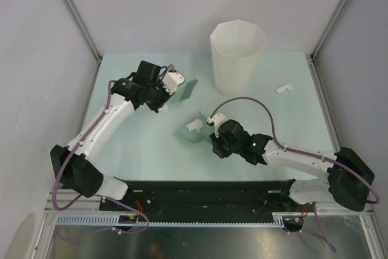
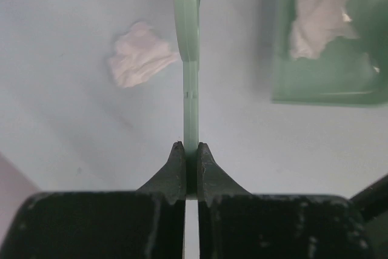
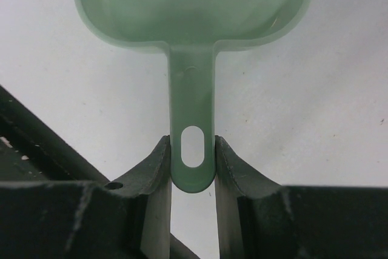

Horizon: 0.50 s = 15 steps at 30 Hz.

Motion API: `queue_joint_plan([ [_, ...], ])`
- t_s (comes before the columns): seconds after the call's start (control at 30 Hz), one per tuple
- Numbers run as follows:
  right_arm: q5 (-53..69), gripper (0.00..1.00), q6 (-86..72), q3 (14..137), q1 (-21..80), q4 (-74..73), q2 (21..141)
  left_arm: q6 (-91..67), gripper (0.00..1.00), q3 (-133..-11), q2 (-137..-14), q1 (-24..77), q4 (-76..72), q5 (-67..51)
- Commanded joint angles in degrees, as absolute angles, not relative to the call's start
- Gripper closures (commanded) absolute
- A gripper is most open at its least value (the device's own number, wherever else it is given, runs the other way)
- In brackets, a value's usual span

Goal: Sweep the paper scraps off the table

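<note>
My left gripper is shut on the thin handle of a pale green sweeper, seen edge-on; in the top view the gripper holds the sweeper at the back left of the table. One paper scrap lies on the table just left of the blade. My right gripper is shut on the handle of the green dustpan, which is held up over mid-table. A paper scrap lies in the pan, also seen in the left wrist view. Another scrap lies at the far right.
A tall white faceted bin stands at the back centre, right of the sweeper. Grey walls and metal rails close in the table on the left, back and right. The black arm mount runs along the near edge.
</note>
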State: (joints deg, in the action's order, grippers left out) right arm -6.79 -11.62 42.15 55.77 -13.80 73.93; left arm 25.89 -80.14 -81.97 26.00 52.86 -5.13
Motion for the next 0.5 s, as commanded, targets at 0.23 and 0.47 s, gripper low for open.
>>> queue_joint_plan([
  [0.23, -6.68, 1.0, -8.97, 55.79, 52.3, -26.35, 60.2, 25.66, 1.0, -82.18, -78.49, 13.71, 49.83, 0.53],
  [0.47, -11.25, 1.0, -4.49, 74.51, 43.35, -39.19, 64.77, 25.84, 1.0, -81.13, -77.7, 11.87, 49.48, -1.31],
])
